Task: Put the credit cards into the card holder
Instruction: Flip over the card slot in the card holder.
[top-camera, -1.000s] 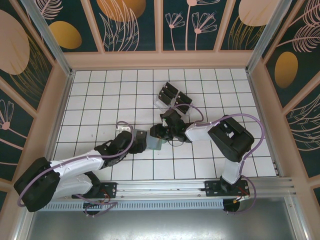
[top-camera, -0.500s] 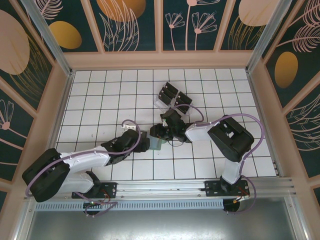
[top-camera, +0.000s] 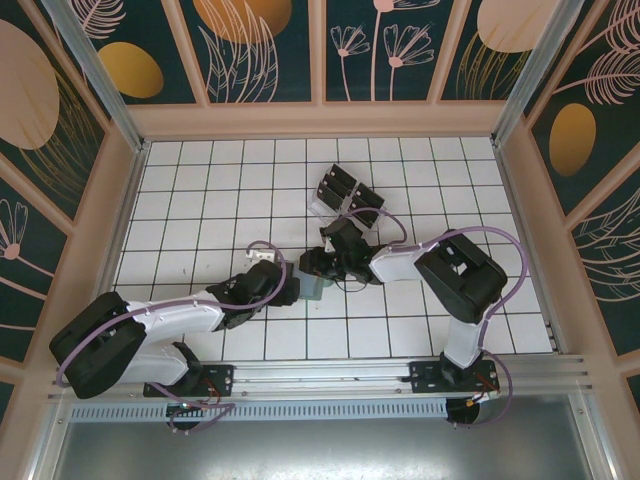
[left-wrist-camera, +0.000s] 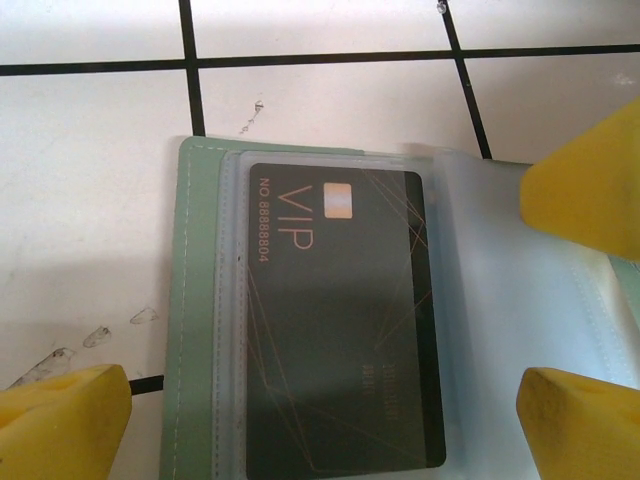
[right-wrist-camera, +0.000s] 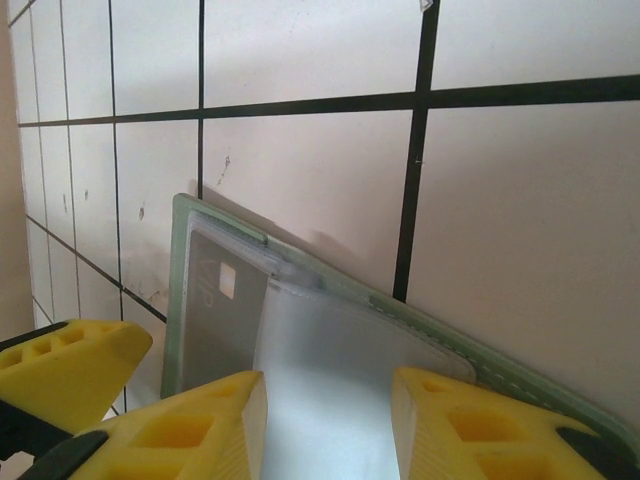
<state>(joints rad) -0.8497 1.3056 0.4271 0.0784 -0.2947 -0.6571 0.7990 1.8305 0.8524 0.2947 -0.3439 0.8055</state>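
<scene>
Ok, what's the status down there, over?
Left pincer wide open over card holder. Right pincer astride its clear sleeve, not gripping. One credit card inside. Nothing blocking.

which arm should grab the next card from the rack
left: the left gripper hangs open and empty over the card holder, while the right gripper is part open over its clear sleeve.

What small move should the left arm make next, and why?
Probably lower the open left gripper to press the credit card flat into the card holder: it hovers straddling them, while the right gripper is part open over the clear sleeve.
</scene>
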